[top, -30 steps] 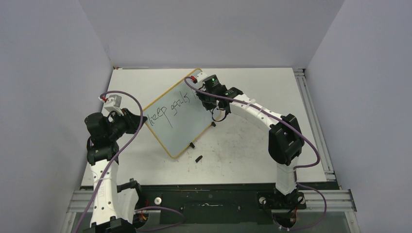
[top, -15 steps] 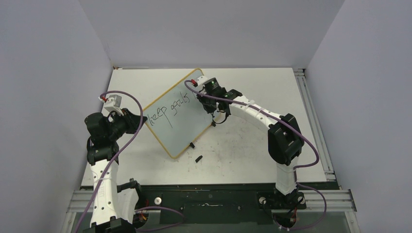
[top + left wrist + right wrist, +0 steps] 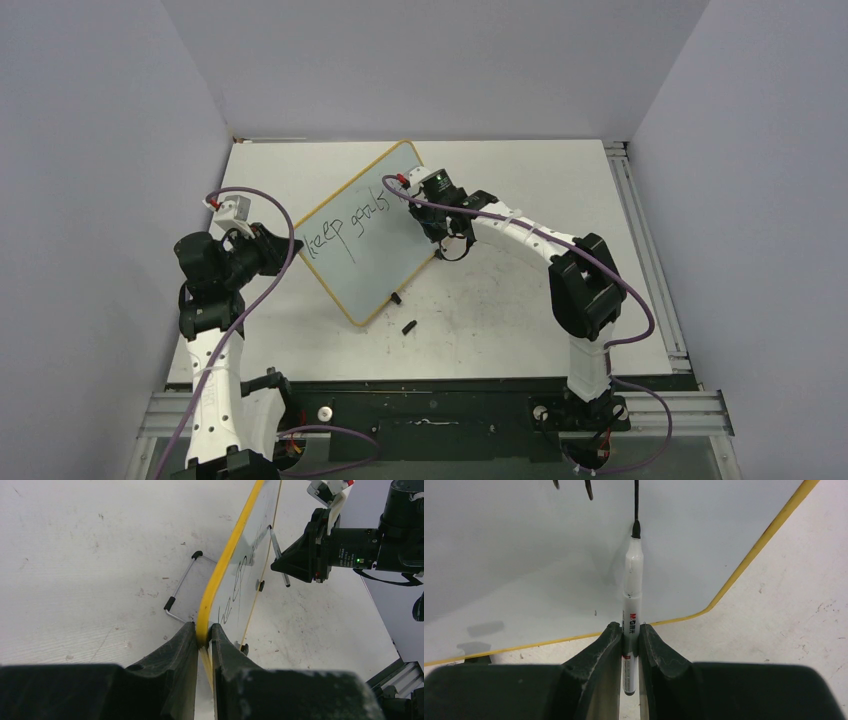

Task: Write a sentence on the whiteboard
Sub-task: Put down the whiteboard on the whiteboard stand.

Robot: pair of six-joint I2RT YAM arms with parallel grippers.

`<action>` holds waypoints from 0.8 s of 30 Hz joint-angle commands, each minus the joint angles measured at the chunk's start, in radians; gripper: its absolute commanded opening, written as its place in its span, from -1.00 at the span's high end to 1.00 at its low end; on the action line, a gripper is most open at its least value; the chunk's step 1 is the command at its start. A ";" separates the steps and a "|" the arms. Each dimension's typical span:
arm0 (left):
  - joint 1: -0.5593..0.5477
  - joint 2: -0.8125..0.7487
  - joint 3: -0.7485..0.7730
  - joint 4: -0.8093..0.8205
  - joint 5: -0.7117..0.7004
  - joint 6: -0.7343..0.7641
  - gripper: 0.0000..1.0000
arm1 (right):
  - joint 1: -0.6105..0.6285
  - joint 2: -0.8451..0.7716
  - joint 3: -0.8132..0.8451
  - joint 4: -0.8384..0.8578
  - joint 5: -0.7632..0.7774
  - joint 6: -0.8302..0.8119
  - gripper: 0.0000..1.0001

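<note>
The whiteboard (image 3: 378,262) with a yellow rim stands tilted on the table. It carries the black words "keep goals" (image 3: 350,222), the visible part of the sentence. My left gripper (image 3: 284,243) is shut on the board's yellow rim (image 3: 225,560), with the fingers pinching it in the left wrist view (image 3: 204,630). My right gripper (image 3: 428,212) is shut on a white marker (image 3: 632,605). The marker's black tip touches the board (image 3: 549,555) at the end of a fresh vertical stroke (image 3: 636,500). The right gripper (image 3: 280,562) and marker (image 3: 278,550) also show in the left wrist view.
A small black cap (image 3: 408,326) lies on the white tabletop (image 3: 500,300) near the board's lower corner. The board's wire stand (image 3: 180,587) rests on the table behind it. Grey walls close in three sides, and a metal rail (image 3: 650,250) runs along the right.
My right gripper has moved a little toward the near side along the board with the marker, drawing a stroke. The left gripper and the board have not moved.
</note>
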 commanded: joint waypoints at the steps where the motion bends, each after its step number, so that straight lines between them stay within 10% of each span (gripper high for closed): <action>1: 0.004 -0.010 0.030 0.007 -0.040 0.024 1.00 | -0.005 -0.048 0.002 0.033 0.006 0.008 0.89; 7: 0.003 -0.011 0.032 -0.003 -0.050 0.030 0.97 | -0.003 -0.103 0.008 0.032 0.019 0.026 0.89; 18: -0.008 -0.033 0.067 -0.066 -0.133 0.073 -0.47 | -0.001 -0.327 -0.086 -0.022 0.071 0.091 0.89; 24: -0.075 -0.071 0.165 -0.139 -0.274 0.117 -0.71 | -0.004 -0.475 -0.173 -0.039 0.063 0.134 0.89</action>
